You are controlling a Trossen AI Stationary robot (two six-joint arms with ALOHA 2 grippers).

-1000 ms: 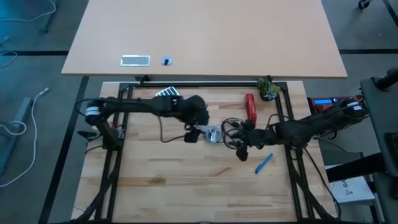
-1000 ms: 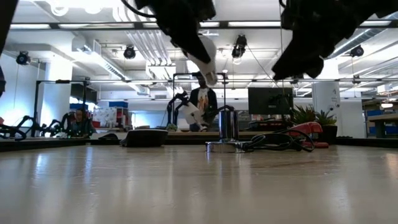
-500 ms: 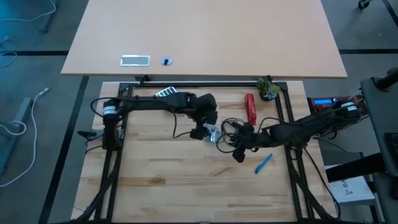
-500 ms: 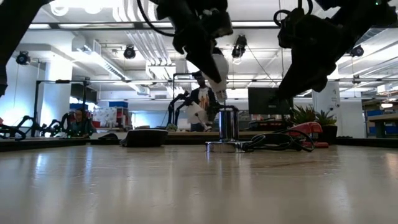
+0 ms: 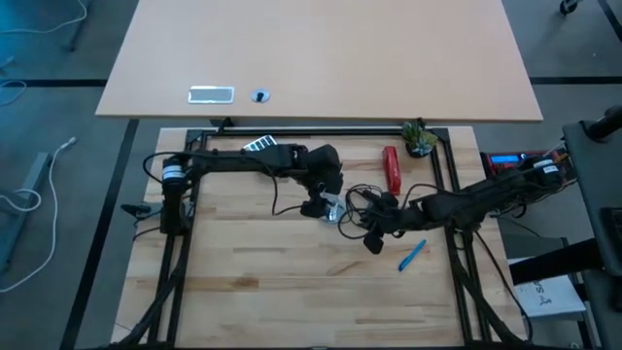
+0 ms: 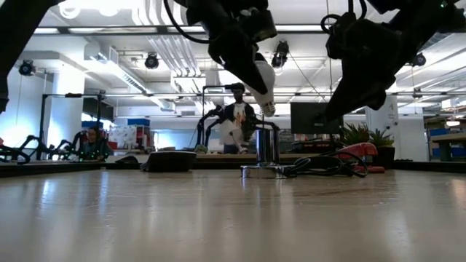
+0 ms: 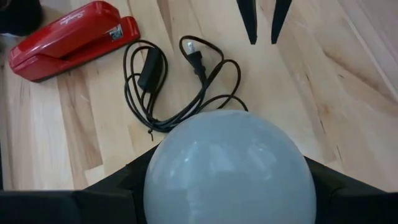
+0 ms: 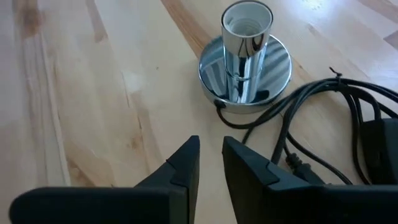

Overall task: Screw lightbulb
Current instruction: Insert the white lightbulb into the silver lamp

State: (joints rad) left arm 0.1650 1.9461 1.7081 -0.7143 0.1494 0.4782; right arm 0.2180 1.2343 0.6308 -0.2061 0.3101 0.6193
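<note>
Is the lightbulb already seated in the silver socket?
No: in the right wrist view the socket stands empty, while the left gripper holds the lightbulb above it.

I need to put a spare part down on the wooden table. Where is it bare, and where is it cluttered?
Bare wood fills the table's near half, left of the blue pen. It is crowded mid-table: the left gripper holding the lightbulb over the socket, the black cord, the red stapler and the right gripper.
</note>
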